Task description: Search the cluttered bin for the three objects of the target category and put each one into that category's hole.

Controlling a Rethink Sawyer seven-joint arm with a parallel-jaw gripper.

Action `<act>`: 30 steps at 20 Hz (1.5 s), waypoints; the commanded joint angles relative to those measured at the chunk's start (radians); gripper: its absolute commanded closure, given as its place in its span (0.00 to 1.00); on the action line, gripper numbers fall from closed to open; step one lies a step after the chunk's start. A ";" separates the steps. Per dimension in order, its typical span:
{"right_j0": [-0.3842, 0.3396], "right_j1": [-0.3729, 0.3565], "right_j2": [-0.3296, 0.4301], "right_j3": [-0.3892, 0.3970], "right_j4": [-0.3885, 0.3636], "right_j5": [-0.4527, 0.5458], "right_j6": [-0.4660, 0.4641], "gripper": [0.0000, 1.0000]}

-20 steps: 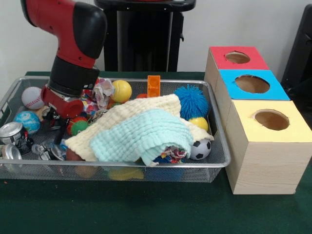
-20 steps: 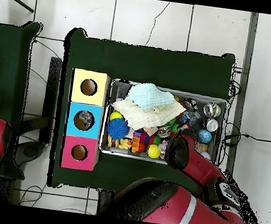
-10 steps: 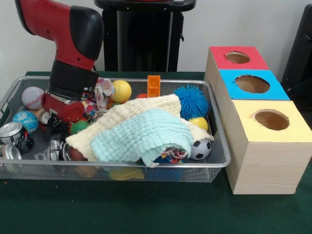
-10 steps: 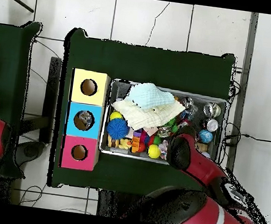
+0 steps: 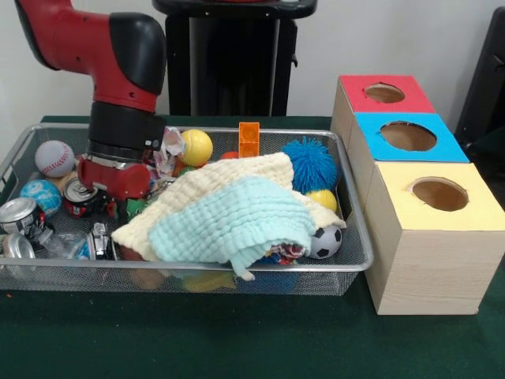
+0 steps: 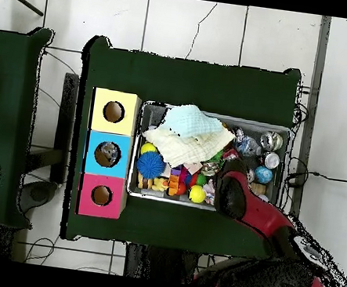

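Note:
The wire mesh bin [image 5: 197,268] sits on the green table, full of toys, and also shows in the overhead view [image 6: 212,114]. My gripper [image 5: 118,191] is down in the clutter at the bin's left part, beside the cream cloth [image 5: 229,175]. Its tip is hidden among the toys. In the overhead view the gripper [image 6: 227,165] lies at the cloths' edge. A mint cloth [image 5: 229,221] lies on the cream one and hides the toys under it. Three boxes with holes stand to the right: red [image 5: 355,87], blue [image 5: 371,130], yellow [image 5: 394,201].
In the bin lie a yellow ball [image 5: 196,147], a blue spiky ball [image 5: 312,164], a soccer ball [image 5: 323,242], a baseball [image 5: 53,158], a blue globe ball [image 5: 43,196], an orange block [image 5: 249,140] and cans [image 5: 17,213]. A black pedestal [image 5: 233,59] stands behind.
The arm has shifted a little to the right in the front view. The small toys and a can near it have been nudged about.

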 commanded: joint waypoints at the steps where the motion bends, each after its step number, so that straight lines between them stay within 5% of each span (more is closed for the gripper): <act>1: -0.077 -0.003 0.281 0.056 -0.135 0.079 0.150 0.00; 5: -0.051 -0.025 0.248 0.055 -0.096 0.097 0.136 0.00; 9: 0.044 -0.047 0.106 0.031 -0.005 0.112 0.111 0.00; 13: 0.088 -0.047 0.042 0.011 0.033 0.116 0.104 0.00; 22: 0.272 -0.156 -0.208 0.071 0.204 0.232 0.103 0.00; 30: 0.240 -0.203 -0.180 0.084 0.158 0.276 0.110 0.00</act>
